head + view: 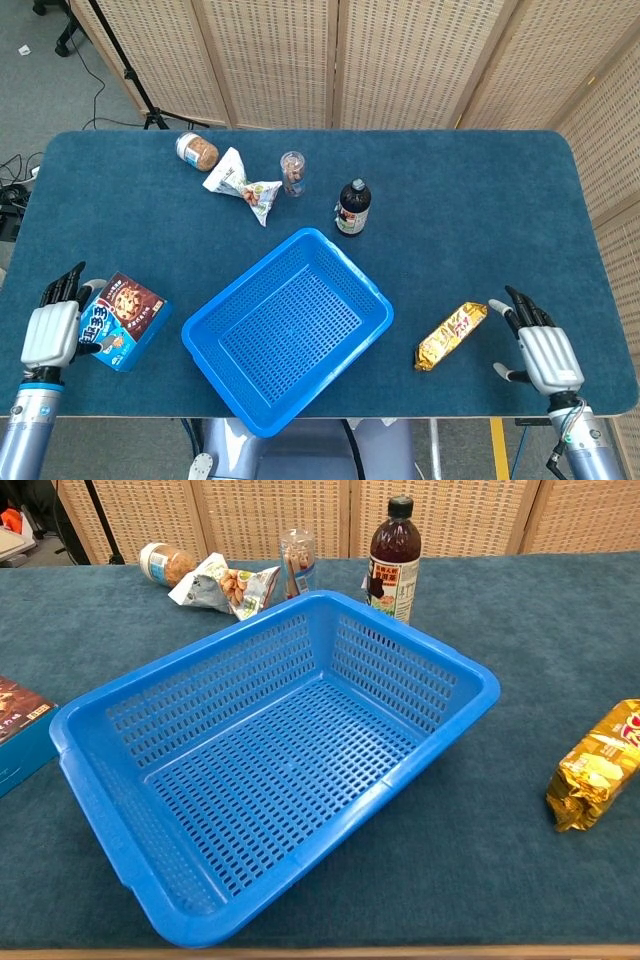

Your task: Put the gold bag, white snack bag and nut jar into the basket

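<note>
Right hand (547, 352) lies at the near right edge of the counter (470, 210), fingers apart and holding nothing; its fingertips point toward the gold bag (451, 336), which rests flat just beside them, with no contact that can be confirmed. Left hand (50, 331) sits at the near left edge, likewise spread and empty, just beside a blue cookie box (119, 321); whether it touches the box cannot be told. The blue basket (372, 290) stands empty at centre, set at an angle between the two hands. Behind it, toward the far edge, the white snack bag (242, 186) lies on the counter, with the nut jar (198, 152) on its side just to its left. A small clear container (292, 172) and a dark bottle (351, 207) stand upright nearby.
</note>
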